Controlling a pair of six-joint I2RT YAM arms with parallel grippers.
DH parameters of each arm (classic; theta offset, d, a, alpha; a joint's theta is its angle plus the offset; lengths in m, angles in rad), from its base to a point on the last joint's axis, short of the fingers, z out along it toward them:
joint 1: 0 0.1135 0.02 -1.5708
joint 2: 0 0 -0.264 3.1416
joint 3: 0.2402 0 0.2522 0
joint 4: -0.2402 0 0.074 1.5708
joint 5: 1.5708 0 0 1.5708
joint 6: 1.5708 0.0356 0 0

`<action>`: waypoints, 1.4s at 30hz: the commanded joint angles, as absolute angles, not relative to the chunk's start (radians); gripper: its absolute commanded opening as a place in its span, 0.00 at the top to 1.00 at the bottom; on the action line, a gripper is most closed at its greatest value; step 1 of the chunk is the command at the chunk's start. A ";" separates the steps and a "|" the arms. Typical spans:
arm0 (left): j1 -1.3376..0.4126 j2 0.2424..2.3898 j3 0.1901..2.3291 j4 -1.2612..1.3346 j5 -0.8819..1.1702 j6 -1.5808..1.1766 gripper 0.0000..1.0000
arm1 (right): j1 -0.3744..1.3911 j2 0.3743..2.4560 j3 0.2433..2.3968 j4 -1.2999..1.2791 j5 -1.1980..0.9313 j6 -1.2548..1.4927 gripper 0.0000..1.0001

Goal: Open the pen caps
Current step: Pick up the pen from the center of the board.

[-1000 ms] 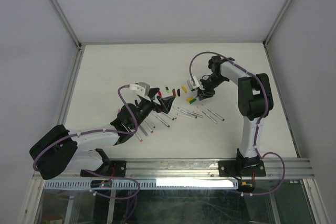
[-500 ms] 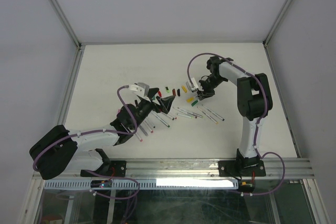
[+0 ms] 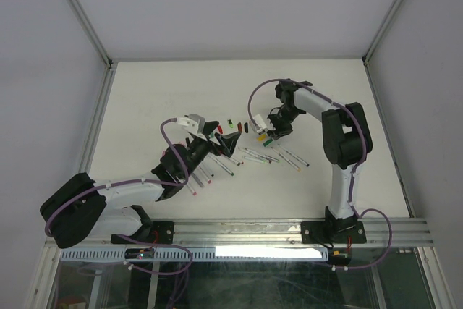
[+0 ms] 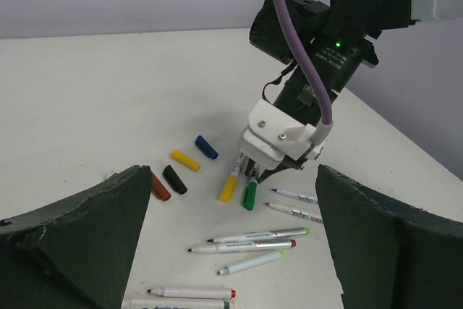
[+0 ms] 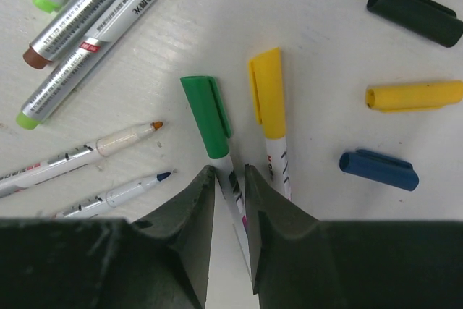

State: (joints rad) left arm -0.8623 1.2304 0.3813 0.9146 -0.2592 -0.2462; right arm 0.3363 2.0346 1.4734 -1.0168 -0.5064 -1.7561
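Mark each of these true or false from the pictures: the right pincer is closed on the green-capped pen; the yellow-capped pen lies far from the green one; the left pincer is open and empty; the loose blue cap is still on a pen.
1. True: the right pincer grips the barrel of the green-capped pen.
2. False: the yellow-capped pen lies right beside it.
3. True: the left pincer is wide open, holding nothing.
4. False: the blue cap lies alone on the table.

The right end effector point(image 5: 230, 179) hides the green-capped pen's point(image 5: 217, 142) barrel behind its fingers.
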 commanded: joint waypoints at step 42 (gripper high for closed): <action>-0.854 1.183 0.335 1.028 -0.270 -0.251 0.01 | 0.427 1.945 1.397 -0.901 -0.313 -1.761 1.00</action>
